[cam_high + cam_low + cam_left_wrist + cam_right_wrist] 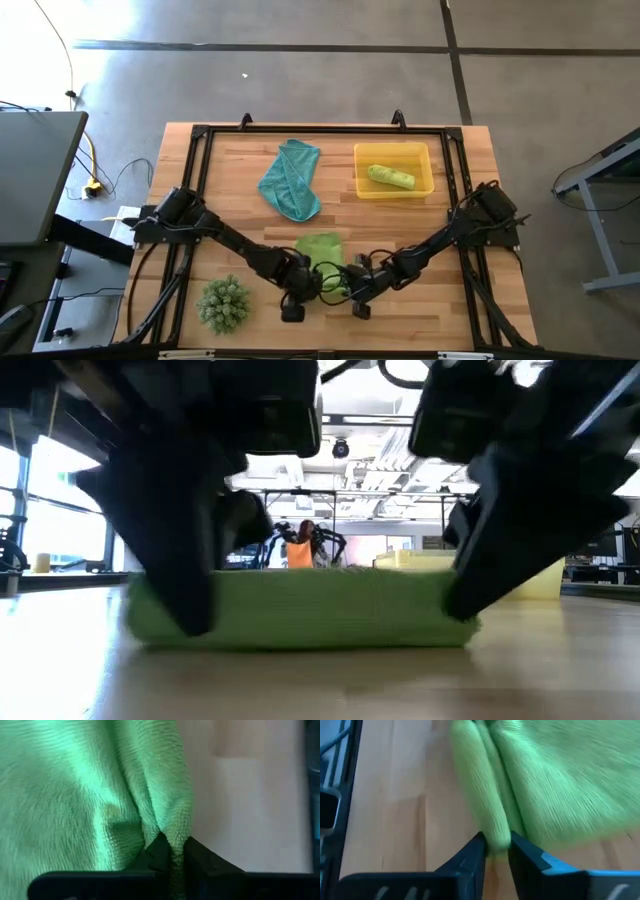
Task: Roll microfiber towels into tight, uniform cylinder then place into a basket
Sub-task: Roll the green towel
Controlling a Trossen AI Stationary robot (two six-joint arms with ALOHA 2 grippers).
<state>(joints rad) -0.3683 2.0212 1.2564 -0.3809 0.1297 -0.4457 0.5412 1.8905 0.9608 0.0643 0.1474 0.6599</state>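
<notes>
While both dark arms reach in over the wooden counter (240, 190), they meet at its near edge, where a lime-green towel (320, 250) lies flat with its near hem gathered. Further back, the teal-blue towel (291, 180) sits loosely folded toward the far edge, left of the yellow basket (362, 186) near the far right corner. Inside that basket rests a rolled lime-green towel (390, 178), lying lengthwise. Over at the near left corner stands a spiky green plant (223, 304), well apart from the work. Now the small stuff: the left claw (172, 851) is clenched on the hem of the flat green towel, cloth pinched between its fingers. The right claw (495, 845) grips the same towel's folded edge, a ridge of fabric squeezed between its tips.
</notes>
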